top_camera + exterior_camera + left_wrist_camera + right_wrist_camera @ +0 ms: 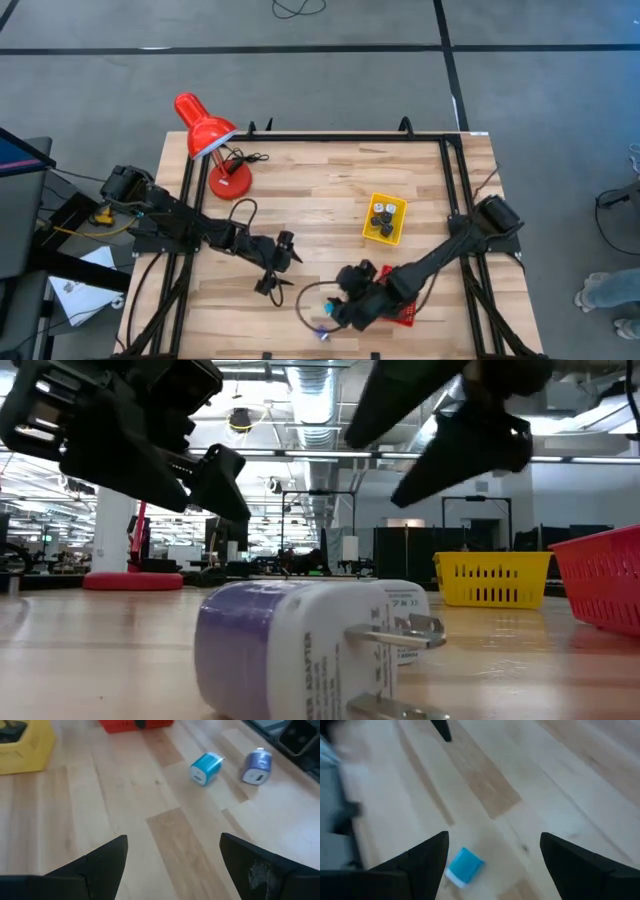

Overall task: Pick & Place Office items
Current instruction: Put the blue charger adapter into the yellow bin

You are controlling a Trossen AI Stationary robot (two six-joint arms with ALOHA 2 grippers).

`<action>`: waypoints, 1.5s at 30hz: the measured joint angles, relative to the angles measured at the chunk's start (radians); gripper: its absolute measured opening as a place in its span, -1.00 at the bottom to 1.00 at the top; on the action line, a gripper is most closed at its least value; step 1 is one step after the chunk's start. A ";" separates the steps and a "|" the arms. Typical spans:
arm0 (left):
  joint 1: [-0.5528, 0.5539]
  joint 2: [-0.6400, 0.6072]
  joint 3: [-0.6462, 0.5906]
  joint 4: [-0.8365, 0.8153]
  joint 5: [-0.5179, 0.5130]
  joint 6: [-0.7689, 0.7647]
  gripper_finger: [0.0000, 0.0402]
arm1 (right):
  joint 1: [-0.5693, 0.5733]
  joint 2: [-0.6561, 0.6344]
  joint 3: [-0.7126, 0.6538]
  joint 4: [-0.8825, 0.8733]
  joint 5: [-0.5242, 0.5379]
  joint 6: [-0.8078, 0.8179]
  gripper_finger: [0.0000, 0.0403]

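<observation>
You see two small plug adapters lying on the bare wood near the table's front edge: a light-blue adapter [205,768] and, just beside it, a purple-and-white adapter [257,766] on its side. The red mesh basket [405,316] is close to them, the yellow tray [386,219] farther back. The right gripper [492,865] hangs over the light-blue adapter, jaws spread, holding nothing. The left gripper [172,865] waits near, also spread and empty. The red lamp [212,140] stands well apart.
</observation>
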 joint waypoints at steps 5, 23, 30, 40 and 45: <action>0.000 0.000 0.000 -0.006 -0.018 -0.014 0.54 | 0.014 0.138 0.252 -0.344 0.003 0.115 0.52; 0.000 0.000 0.000 -0.050 -0.017 -0.049 0.54 | 0.089 0.409 0.469 -0.344 0.070 0.285 0.52; 0.000 0.000 0.000 -0.047 -0.017 -0.049 0.54 | 0.092 0.409 0.443 -0.350 0.116 0.308 0.47; 0.000 0.000 0.000 -0.047 -0.016 -0.049 0.54 | 0.093 0.413 0.420 -0.317 0.096 0.284 0.37; 0.000 0.000 0.000 -0.046 -0.016 -0.049 0.54 | 0.083 0.440 0.424 -0.322 0.055 0.281 0.24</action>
